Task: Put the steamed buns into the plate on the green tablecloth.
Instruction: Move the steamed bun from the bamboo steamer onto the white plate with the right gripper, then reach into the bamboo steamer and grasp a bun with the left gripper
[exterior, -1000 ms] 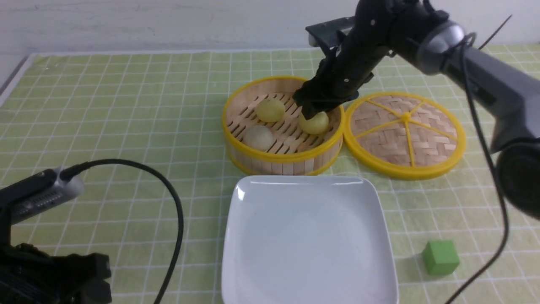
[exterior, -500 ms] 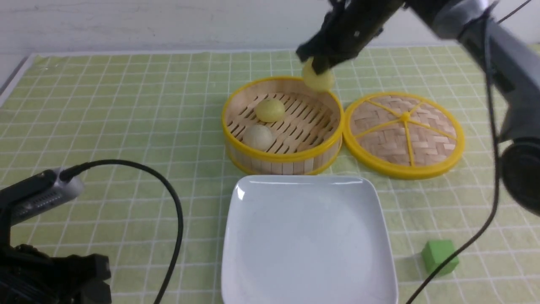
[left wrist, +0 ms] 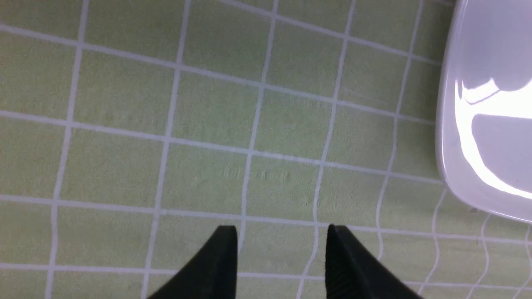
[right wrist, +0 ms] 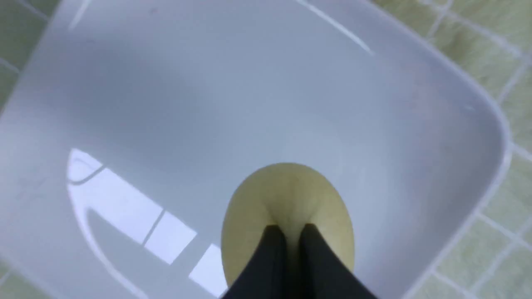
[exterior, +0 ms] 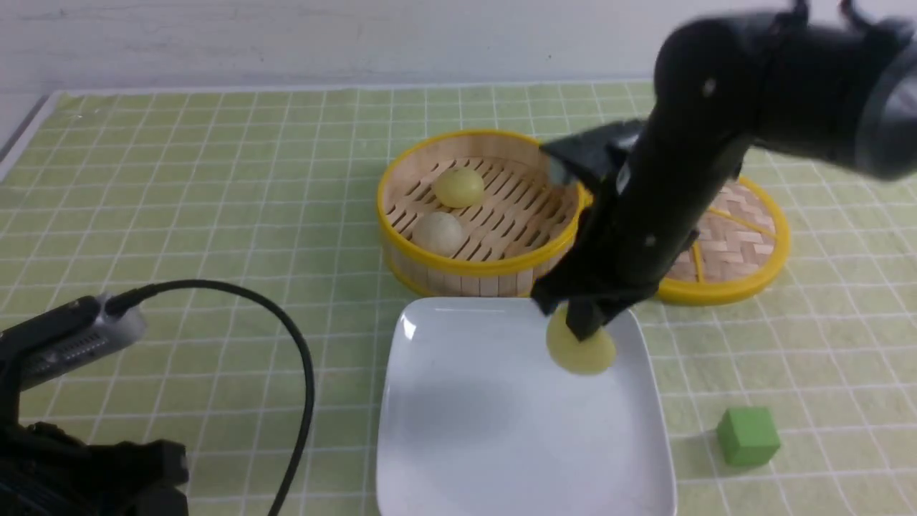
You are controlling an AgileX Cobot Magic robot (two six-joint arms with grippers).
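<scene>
My right gripper (exterior: 584,326) is shut on a pale yellow steamed bun (exterior: 582,349), pinching its top (right wrist: 291,195), and holds it over the far right part of the white square plate (exterior: 458,459) (right wrist: 166,104). Two more buns lie in the bamboo steamer (exterior: 430,269): a yellow one (exterior: 459,186) and a greyish-beige one (exterior: 438,233). My left gripper (left wrist: 282,232) hangs open over the green tablecloth (exterior: 179,179) (left wrist: 208,124), with nothing between its fingers; the plate's edge (left wrist: 447,166) lies off to one side of it.
The woven steamer lid (exterior: 738,251) lies right of the steamer, partly behind my right arm. A green cube (exterior: 747,436) sits right of the plate near the front. The left arm's black cable (exterior: 286,337) arcs over the cloth left of the plate.
My right gripper closed on the yellow bun in the steamer, lifted it out, and carried it forward and down over the plate. The left arm has not moved.
</scene>
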